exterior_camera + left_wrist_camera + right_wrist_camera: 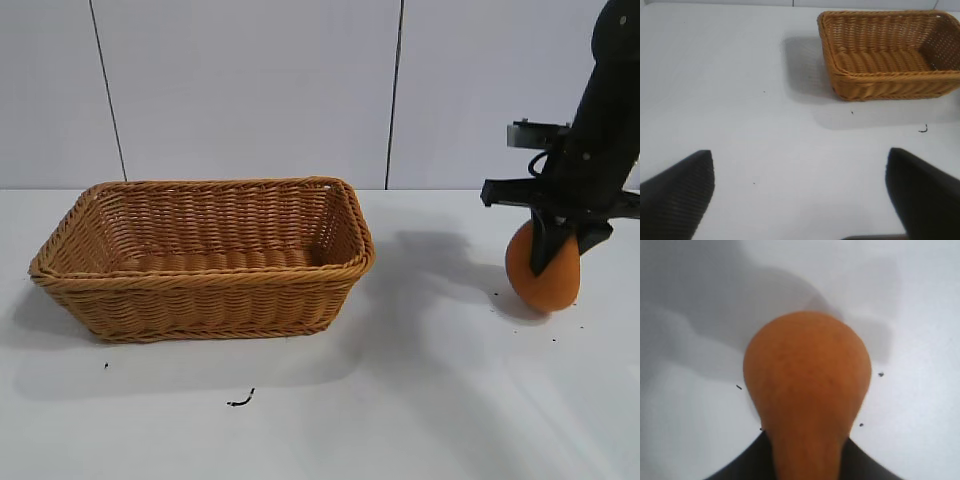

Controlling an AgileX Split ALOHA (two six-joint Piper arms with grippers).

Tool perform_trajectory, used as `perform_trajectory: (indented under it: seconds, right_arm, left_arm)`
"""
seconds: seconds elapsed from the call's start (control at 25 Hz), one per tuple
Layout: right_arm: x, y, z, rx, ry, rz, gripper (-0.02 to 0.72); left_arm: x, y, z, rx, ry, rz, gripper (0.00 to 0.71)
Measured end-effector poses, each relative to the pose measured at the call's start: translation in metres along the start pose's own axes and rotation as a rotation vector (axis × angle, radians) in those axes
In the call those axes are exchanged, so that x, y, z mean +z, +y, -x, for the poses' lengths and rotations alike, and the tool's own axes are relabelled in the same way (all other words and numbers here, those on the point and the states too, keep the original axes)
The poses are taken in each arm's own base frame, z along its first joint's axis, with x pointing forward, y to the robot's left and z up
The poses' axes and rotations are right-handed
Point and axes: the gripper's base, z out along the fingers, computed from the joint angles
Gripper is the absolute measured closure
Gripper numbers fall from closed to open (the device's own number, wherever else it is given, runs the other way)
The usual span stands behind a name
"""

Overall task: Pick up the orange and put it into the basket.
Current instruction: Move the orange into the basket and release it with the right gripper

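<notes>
Orange in right gripper at the right of the surface; basket empty, well apart to the left.

Item: orange [545, 275], dull orange, bell-shaped, low over or resting on the white surface [400, 400]; contact underneath cannot be told. Right gripper [560, 250] comes down from above, jaws closed around the fruit's upper part; the right wrist view shows the narrow neck running back between the dark fingers [747, 460]. Basket [205, 285], woven wicker, upright, nothing visible inside. Left gripper [800, 200] parked over bare surface, jaws wide apart, holding nothing. Handling note: the grip looks to sit on the tapered neck, so it may slip; lift straight up until clear of the braided rim, carry level across, lower inside the walls before release.
</notes>
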Motion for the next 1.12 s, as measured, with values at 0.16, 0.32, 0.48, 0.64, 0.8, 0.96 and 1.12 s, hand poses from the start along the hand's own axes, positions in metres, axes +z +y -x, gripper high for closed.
perform_trajectory:
  seconds: [0.16, 0.32, 0.48, 0.64, 0.8, 0.96, 1.12]
  right_arm:
    - [-0.033, 0.004, 0.016, -0.009, -0.053, 0.007, 0.639]
    - [-0.052, 0.009, 0.023, 0.001, -0.090, 0.036, 0.639]
    - [-0.055, 0.021, 0.024, -0.021, -0.099, 0.043, 0.639]
    - [-0.054, 0.067, 0.017, -0.115, -0.097, 0.075, 0.639]
    - [-0.052, 0.117, 0.007, -0.201, -0.122, 0.116, 0.639]
    - [-0.047, 0.164, -0.006, -0.300, -0.146, 0.138, 0.639]
    - [-0.026, 0.209, -0.024, -0.391, -0.122, 0.151, 0.639]
  left_arm:
    - [0.000, 0.000, 0.000, 0.000, 0.000, 0.000, 0.044]
    - [0.000, 0.000, 0.000, 0.000, 0.000, 0.000, 0.044]
    - [0.000, 0.000, 0.000, 0.000, 0.000, 0.000, 0.044]
    - [0.000, 0.000, 0.000, 0.000, 0.000, 0.000, 0.044]
    - [0.000, 0.000, 0.000, 0.000, 0.000, 0.000, 0.044]
    - [0.000, 0.000, 0.000, 0.000, 0.000, 0.000, 0.044]
    - [0.000, 0.000, 0.000, 0.000, 0.000, 0.000, 0.044]
